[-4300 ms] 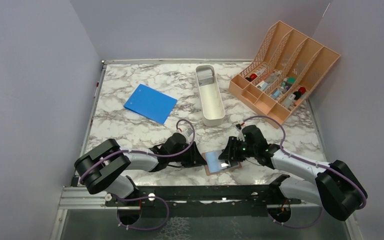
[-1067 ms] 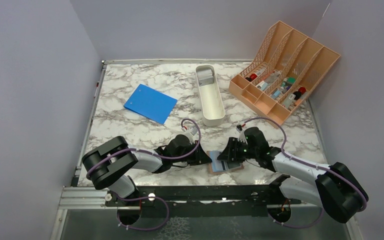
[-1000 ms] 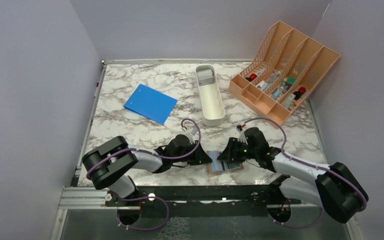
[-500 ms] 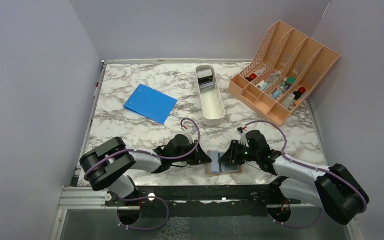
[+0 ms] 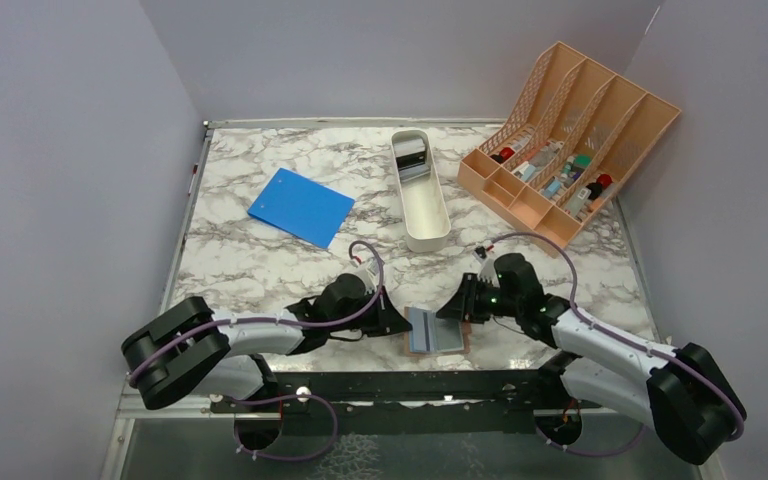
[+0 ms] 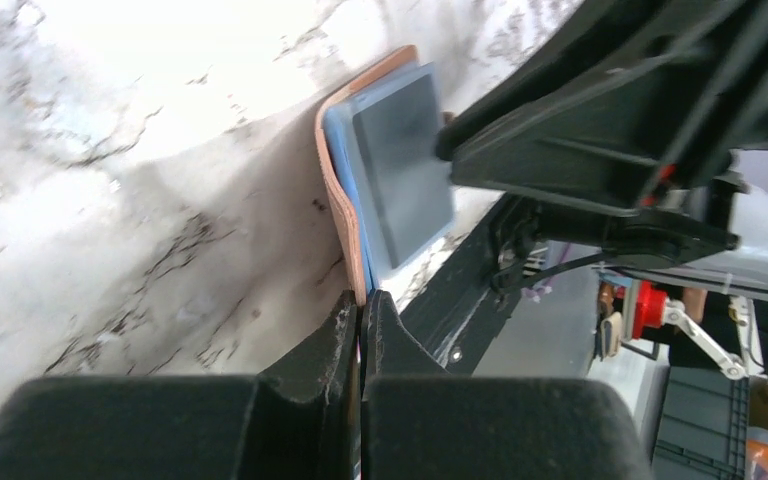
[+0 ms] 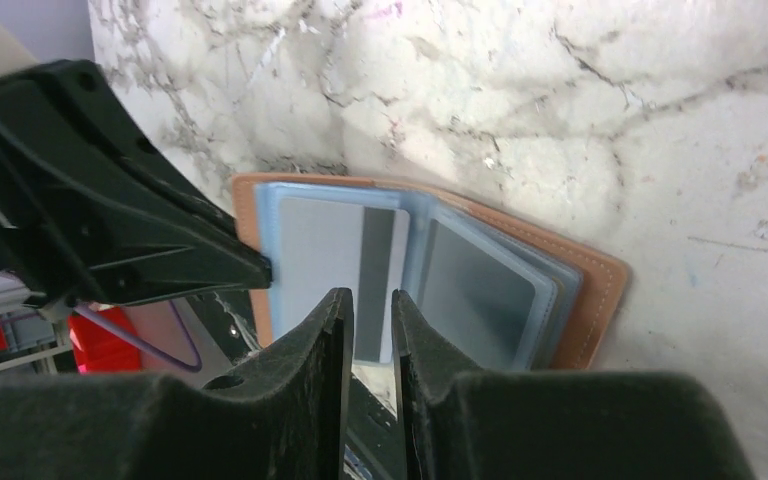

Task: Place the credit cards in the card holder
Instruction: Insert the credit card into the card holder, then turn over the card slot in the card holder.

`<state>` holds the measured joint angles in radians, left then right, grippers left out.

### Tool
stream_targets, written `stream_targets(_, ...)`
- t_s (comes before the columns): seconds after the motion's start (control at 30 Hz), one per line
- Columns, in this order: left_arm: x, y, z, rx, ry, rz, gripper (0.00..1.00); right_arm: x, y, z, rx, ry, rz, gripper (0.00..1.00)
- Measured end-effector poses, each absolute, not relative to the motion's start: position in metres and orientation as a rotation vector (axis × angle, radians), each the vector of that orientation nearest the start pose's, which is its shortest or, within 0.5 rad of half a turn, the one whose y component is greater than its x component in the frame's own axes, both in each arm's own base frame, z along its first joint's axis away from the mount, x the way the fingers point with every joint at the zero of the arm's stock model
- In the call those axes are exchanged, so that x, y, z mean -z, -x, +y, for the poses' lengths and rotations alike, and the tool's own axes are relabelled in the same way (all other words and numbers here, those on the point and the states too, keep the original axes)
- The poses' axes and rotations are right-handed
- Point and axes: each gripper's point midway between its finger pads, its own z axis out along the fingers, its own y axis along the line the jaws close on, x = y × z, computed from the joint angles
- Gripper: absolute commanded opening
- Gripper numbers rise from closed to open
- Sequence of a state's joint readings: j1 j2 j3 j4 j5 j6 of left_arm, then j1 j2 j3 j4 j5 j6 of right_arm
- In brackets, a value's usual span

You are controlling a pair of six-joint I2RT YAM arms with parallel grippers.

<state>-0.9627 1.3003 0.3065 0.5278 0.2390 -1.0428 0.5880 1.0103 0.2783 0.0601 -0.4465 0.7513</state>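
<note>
Seen: card holder (image 5: 440, 335) open flat at near edge of worktop (image 5: 260, 265), between both arms. The left tool (image 6: 361, 305) is fully closed, pinching its left cover. The right tool (image 7: 368, 300) is narrowed over silver-grey card (image 7: 325, 260) at left sleeve; grip unclear. Judged best: pin the cover, slide the card in level, avoid buckling

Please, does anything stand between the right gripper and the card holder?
Nothing visible does. The right gripper hangs directly over the open card holder and a grey card on it; the left gripper pinches the holder's edge.
</note>
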Motion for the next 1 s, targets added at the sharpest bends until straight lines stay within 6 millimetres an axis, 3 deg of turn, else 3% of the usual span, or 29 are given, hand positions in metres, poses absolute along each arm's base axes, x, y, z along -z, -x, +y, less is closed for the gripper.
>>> stream_targets(0.1, -0.062, -0.126, -0.313, 1.314, -0.076, 2.443, 0.00, -0.064, -0.161, 0.227, -1.153, 0.083, 2.437, 0.25)
stream_targets(0.27, -0.071, -0.130, -0.311, 1.248, -0.100, 2.472, 0.00, -0.050, -0.157, 0.226, -1.127, 0.079, 2.496, 0.25)
stream_targets(0.47, -0.078, -0.129, -0.311, 1.257, -0.117, 2.461, 0.00, -0.037, -0.151, 0.228, -1.117, 0.093, 2.539, 0.25)
stream_targets(1.0, -0.080, -0.125, -0.323, 1.343, -0.140, 2.452, 0.00, -0.029, -0.146, 0.237, -1.160, 0.128, 2.511, 0.25)
